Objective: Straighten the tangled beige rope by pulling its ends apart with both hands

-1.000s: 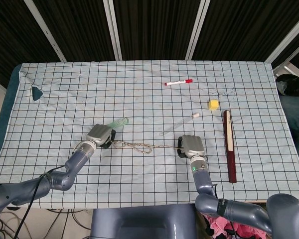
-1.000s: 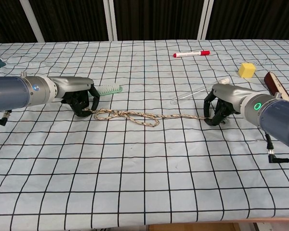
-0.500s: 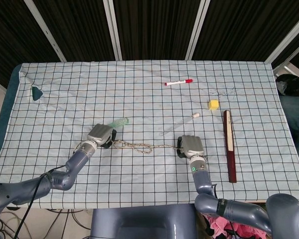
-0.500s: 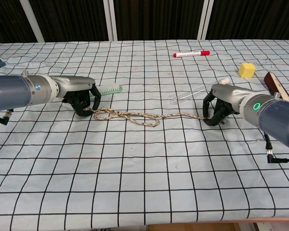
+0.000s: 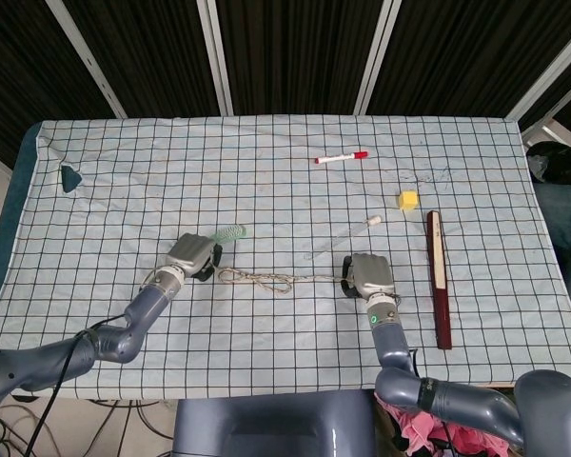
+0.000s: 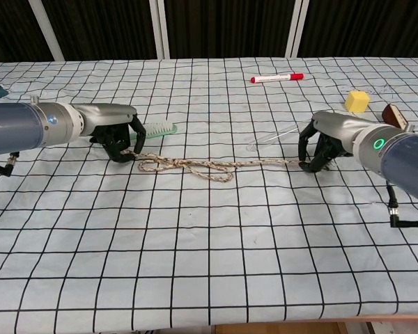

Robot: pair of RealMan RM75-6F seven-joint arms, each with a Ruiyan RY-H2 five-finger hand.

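At mid-frame on the checked bench (image 6: 209, 278), the left hand (image 6: 118, 139) and right hand (image 6: 319, 147) each clamp one end of the beige rope (image 6: 195, 165), apparently to draw out its remaining loop.

My head camera looks steeply down from high up, taking in the whole tabletop (image 5: 266, 171). My chest camera sits low and close, facing forward across it. Both share my left hand (image 5: 192, 257), my right hand (image 5: 369, 276) and the stretch between.
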